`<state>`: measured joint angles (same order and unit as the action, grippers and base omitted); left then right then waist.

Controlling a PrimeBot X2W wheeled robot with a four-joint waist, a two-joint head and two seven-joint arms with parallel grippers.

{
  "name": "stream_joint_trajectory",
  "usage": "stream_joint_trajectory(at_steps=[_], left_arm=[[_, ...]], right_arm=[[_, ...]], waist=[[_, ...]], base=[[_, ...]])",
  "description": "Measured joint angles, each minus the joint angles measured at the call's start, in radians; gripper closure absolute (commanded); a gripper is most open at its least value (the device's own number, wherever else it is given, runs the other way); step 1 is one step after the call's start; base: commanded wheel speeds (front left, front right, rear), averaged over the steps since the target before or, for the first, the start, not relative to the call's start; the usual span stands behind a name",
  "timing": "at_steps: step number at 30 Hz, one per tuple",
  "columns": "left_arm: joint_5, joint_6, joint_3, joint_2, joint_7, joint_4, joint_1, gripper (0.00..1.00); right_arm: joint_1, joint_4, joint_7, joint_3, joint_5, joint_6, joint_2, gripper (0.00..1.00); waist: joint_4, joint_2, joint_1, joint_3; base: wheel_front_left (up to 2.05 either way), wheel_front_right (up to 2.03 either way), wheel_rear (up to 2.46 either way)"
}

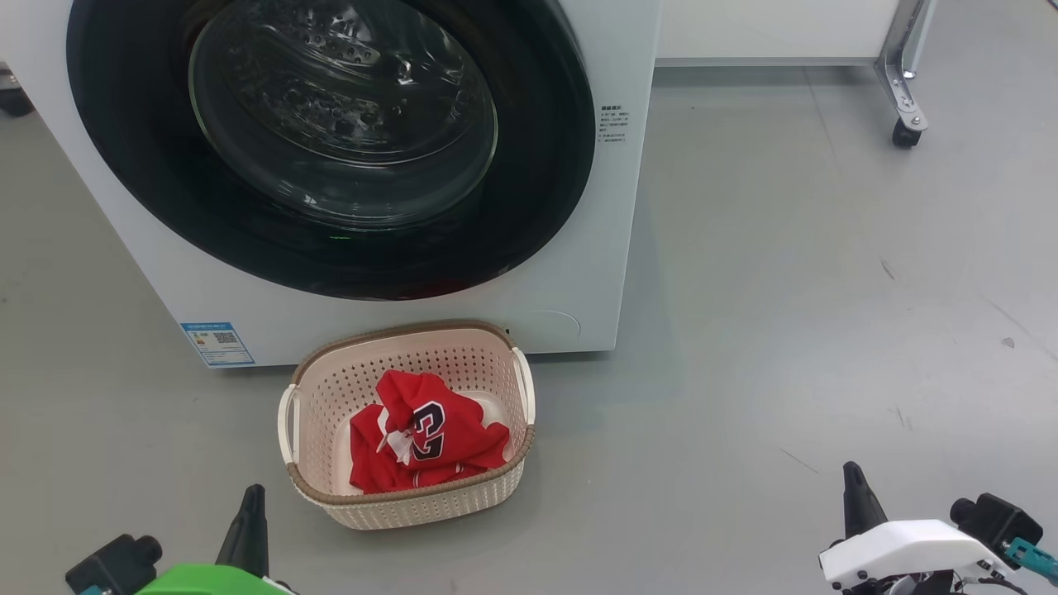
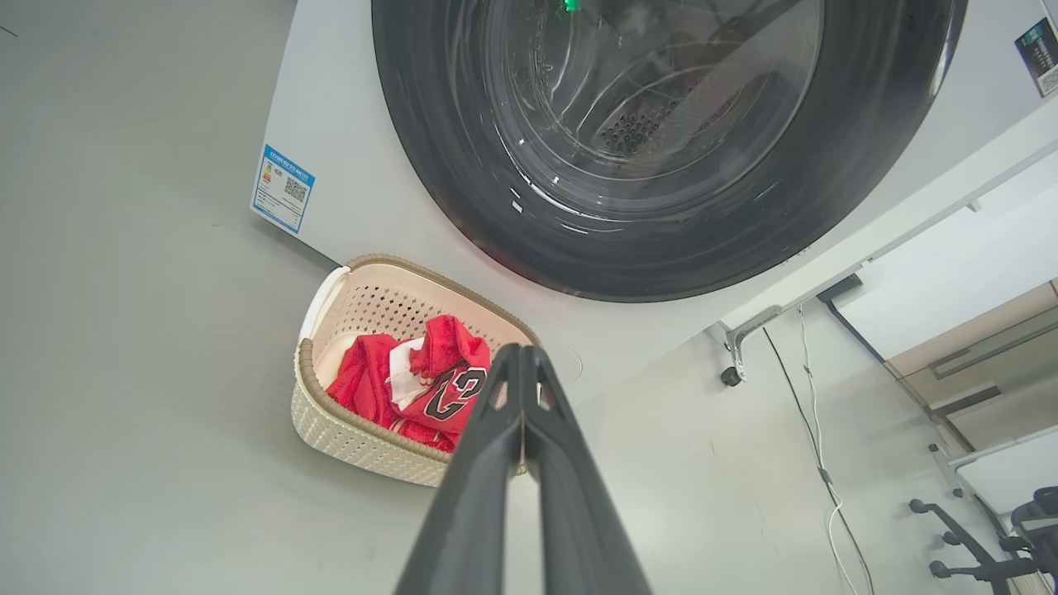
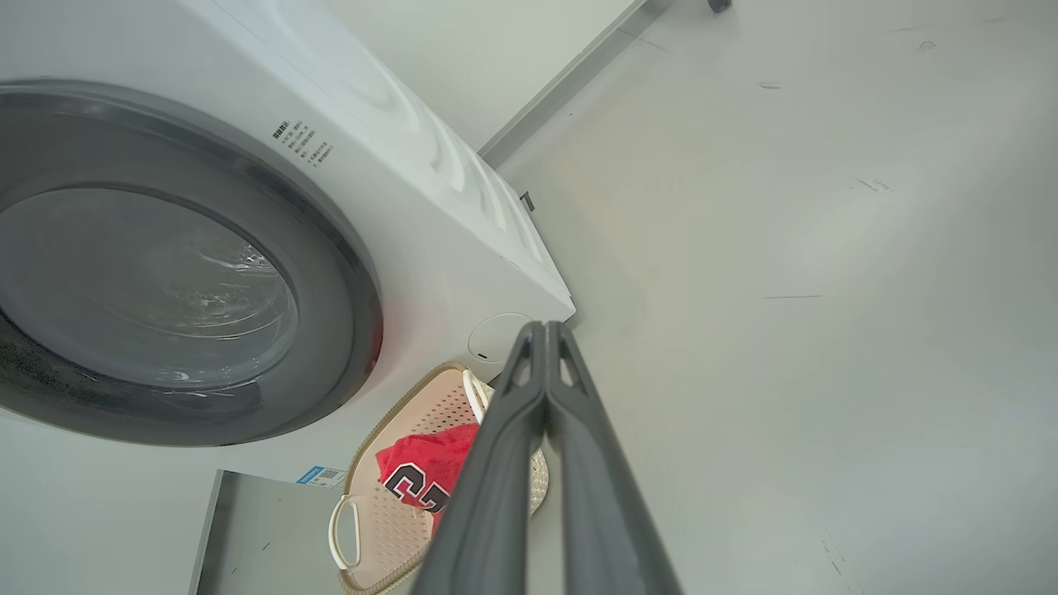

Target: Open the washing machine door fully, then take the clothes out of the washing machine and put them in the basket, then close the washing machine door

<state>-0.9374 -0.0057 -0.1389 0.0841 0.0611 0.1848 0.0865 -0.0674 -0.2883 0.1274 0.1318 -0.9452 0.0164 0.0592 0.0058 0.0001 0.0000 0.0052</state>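
Note:
The white washing machine [image 1: 579,281] stands at the top left of the head view, its round black-framed door [image 1: 331,140] lying flat against the front, shut. Through the glass I see the steel drum. On the floor before it sits the cream basket [image 1: 314,397], and red clothes [image 1: 426,434] with a dark number lie inside it. My left gripper [image 1: 252,494] is at the lower left, shut and empty, just left of the basket. Low at the right, well away from the basket, my right gripper [image 1: 851,473] is shut and empty too. Both wrist views show pressed-together fingers [image 2: 521,388] [image 3: 541,364].
Grey floor spreads to the right of the machine. A white cabinet on a metal frame with a castor wheel [image 1: 905,132] stands at the back right. In the left wrist view a cable [image 2: 814,446] lies on the floor and a chair base [image 2: 975,554] is at the far right.

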Motion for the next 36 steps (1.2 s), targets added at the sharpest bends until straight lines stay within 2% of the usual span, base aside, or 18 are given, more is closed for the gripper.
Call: stream_joint_trajectory(at_steps=[36], left_arm=[[-0.445,-0.071,0.095,0.0,-0.075,0.047,-0.081,1.0]], right_arm=[[0.066,0.012,-0.097,-0.104,-0.461,0.061,0.022,1.0]], waist=[[-0.004,0.0,0.0,-0.001]], base=[[0.0,0.0,0.0]])
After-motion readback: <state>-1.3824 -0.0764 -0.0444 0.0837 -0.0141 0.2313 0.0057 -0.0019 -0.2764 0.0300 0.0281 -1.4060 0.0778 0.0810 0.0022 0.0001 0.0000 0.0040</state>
